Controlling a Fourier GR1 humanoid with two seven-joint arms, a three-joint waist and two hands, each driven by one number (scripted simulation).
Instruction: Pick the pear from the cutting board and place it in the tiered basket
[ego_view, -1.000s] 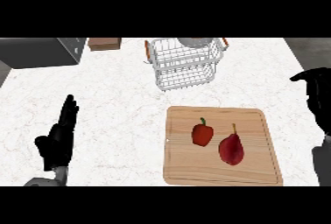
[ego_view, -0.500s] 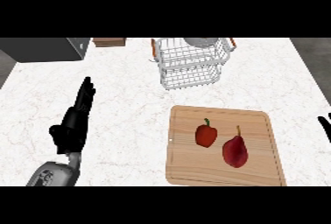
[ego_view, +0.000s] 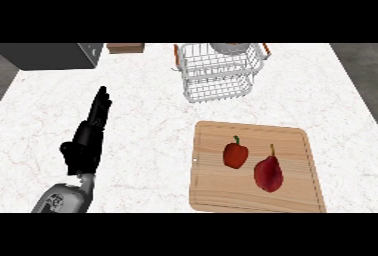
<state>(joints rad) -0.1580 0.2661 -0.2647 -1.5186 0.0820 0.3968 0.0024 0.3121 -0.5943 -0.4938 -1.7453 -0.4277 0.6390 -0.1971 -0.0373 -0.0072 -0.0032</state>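
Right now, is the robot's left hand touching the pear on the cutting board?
Apart. The head view shows the left hand over the counter at left, the pear lying on the cutting board at right, bare marble between them.

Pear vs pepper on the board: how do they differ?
The pear is dark red, the pepper brighter. The pear is long and tapered, the pepper squat. The pear's stem looks brownish, the pepper's green. Both lie on the board, apart.
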